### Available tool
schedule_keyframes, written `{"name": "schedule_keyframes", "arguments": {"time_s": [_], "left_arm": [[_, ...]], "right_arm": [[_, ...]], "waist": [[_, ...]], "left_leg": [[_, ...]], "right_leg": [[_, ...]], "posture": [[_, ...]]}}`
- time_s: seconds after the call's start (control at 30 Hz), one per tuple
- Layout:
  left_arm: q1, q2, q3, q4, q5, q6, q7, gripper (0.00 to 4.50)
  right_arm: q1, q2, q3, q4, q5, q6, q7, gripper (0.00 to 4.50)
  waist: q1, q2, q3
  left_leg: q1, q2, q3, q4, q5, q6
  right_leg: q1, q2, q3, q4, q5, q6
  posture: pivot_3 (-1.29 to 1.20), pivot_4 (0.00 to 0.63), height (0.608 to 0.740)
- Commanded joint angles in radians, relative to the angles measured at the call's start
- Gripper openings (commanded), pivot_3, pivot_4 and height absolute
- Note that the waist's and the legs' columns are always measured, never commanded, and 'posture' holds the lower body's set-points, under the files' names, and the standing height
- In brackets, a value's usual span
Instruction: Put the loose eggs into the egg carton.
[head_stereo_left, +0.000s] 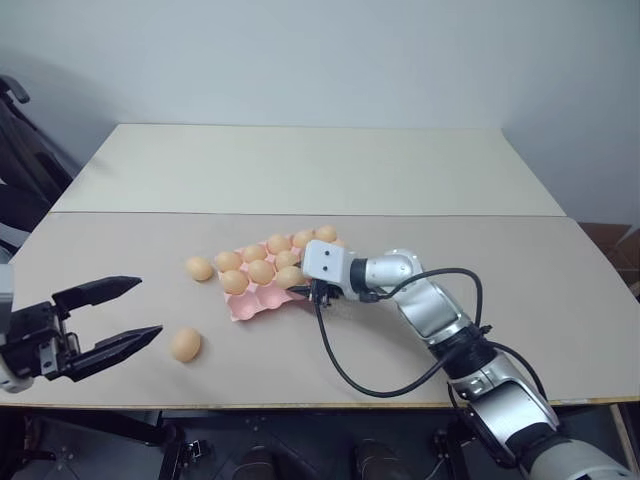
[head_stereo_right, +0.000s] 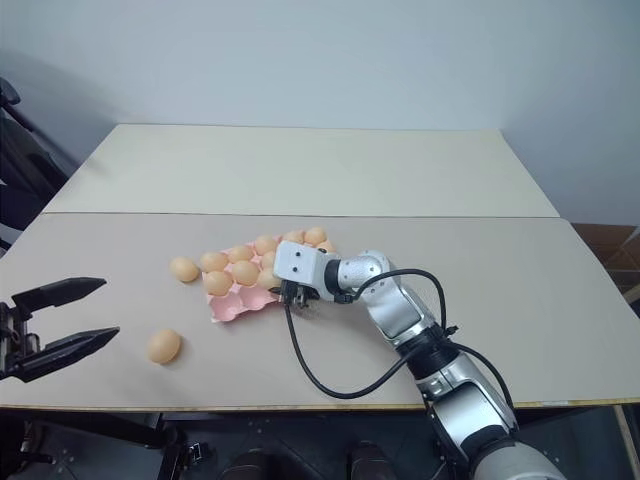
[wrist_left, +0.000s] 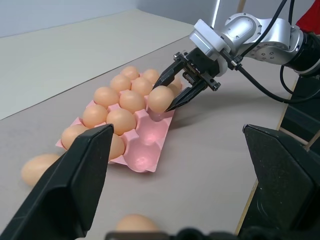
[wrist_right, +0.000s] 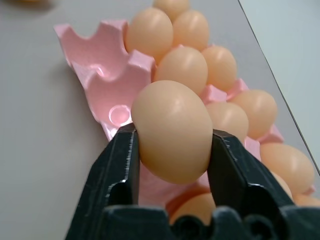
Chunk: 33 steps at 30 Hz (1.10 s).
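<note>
At the left edge of the table (head_stereo_left: 330, 170) the left gripper (head_stereo_left: 128, 315) hangs with its black fingers spread wide and nothing between them. Just beside it lies one loose egg (head_stereo_left: 185, 344), and a second loose egg (head_stereo_left: 199, 268) rests near the carton's left end, both on the bare tabletop. Further right sits the egg carton (head_stereo_left: 262, 300), pale pink, most of its cups filled with eggs; the near row has cups standing empty. Over that near edge the right gripper (wrist_left: 174, 93) holds a third egg (wrist_right: 172, 131), its two fingers pressed against the shell's sides. The pinch is narrow and the shell smooth, so the egg could slip or roll out if the fingers loosen before it is seated, or it could knock a neighbouring egg if lowered off-centre onto a ridge between cups
</note>
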Motion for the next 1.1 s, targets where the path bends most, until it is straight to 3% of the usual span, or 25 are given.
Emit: {"name": "schedule_keyframes", "arguments": {"time_s": [0.03, 0.13, 0.17, 0.37, 0.67, 0.8, 1.1], "left_arm": [[0.001, 0.000, 0.030, -0.023, -0.019, -0.013, -0.003, 4.50], [0.002, 0.001, 0.030, -0.019, -0.018, -0.015, -0.006, 4.50], [0.002, 0.001, 0.031, -0.018, -0.017, -0.017, -0.008, 4.50], [0.004, 0.007, 0.034, 0.003, -0.006, -0.024, -0.020, 4.50], [0.016, 0.031, 0.056, 0.050, 0.017, -0.032, -0.064, 4.50], [0.021, 0.040, 0.058, 0.072, 0.029, -0.038, -0.084, 4.50], [0.016, 0.036, 0.034, 0.094, 0.070, -0.057, -0.078, 4.50]], "right_arm": [[-0.028, -0.003, -0.029, -0.025, 0.014, -0.010, 0.003, 3.32], [-0.025, -0.029, -0.066, -0.078, 0.059, 0.014, 0.044, 4.36], [-0.024, -0.038, -0.079, -0.097, 0.074, 0.022, 0.057, 4.48], [0.018, -0.128, -0.219, -0.228, 0.248, 0.103, 0.145, 4.48], [0.157, -0.452, -0.531, -0.165, 0.511, 0.030, 0.422, 4.48], [0.219, -0.572, -0.603, -0.124, 0.570, 0.015, 0.527, 4.48], [0.265, -0.584, -0.608, -0.187, 0.630, 0.029, 0.514, 4.48]], "waist": [[-0.001, 0.000, 0.000], [-0.001, 0.000, 0.000], [0.000, 0.000, 0.000], [0.002, 0.000, 0.000], [0.007, 0.000, 0.000], [0.003, 0.000, 0.000], [-0.005, 0.000, 0.000]], "left_leg": [[0.000, 0.000, 0.000, 0.000, 0.000, 0.000], [0.000, 0.000, 0.000, 0.000, 0.000, 0.000], [0.000, 0.000, 0.000, 0.000, 0.000, 0.000], [0.000, 0.000, 0.000, 0.000, 0.000, 0.000], [0.000, 0.000, 0.000, 0.000, 0.000, 0.000], [0.001, 0.000, 0.000, 0.000, 0.000, 0.000], [0.001, 0.000, 0.001, 0.000, 0.000, 0.000]], "right_leg": [[0.000, 0.000, 0.000, 0.000, 0.000, 0.000], [0.000, 0.000, 0.000, 0.000, 0.000, 0.000], [0.000, 0.000, 0.000, 0.000, 0.000, 0.000], [0.000, 0.000, 0.000, 0.000, 0.000, 0.000], [0.001, 0.000, 0.000, -0.001, 0.000, 0.000], [0.001, 0.000, 0.000, -0.002, 0.000, 0.000], [0.001, 0.000, 0.001, -0.001, 0.000, 0.000]], "posture": [[0.00, 0.150, 0.740], [0.00, 0.150, 0.740], [0.00, 0.150, 0.740], [0.00, 0.150, 0.740], [0.00, 0.150, 0.740], [0.00, 0.150, 0.740], [0.00, 0.150, 0.740]]}}
